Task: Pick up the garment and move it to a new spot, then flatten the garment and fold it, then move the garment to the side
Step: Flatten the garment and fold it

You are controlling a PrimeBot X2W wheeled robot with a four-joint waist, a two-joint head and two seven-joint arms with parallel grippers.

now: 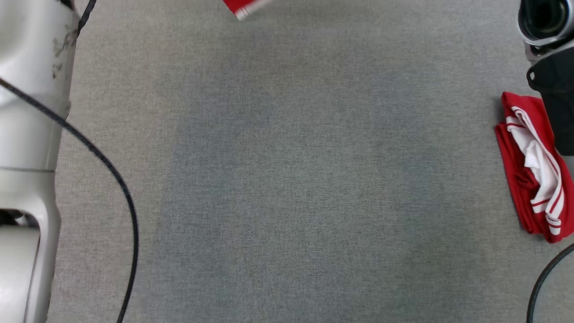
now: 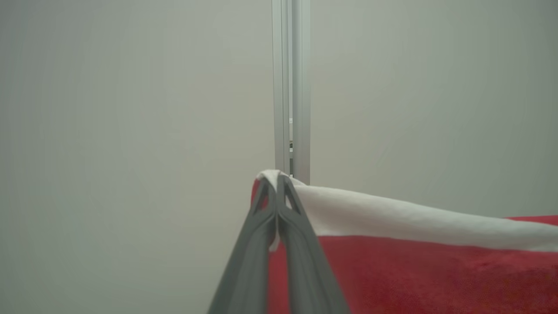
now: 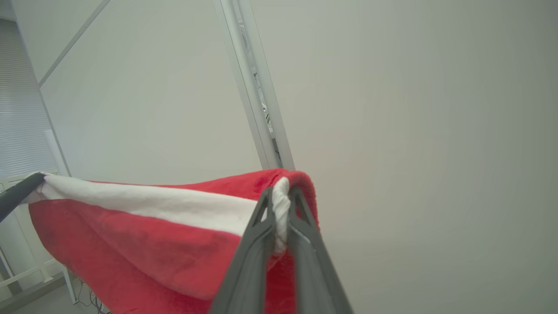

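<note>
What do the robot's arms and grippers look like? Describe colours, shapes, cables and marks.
The left gripper and right gripper each have two long dark grey fingers, tapering to the tip, with triangular cut-outs near the ends. The left forearm is a glossy pale shell with dark scuff marks; a black cable loops beside it. The right arm shows black and silver parts.
</note>
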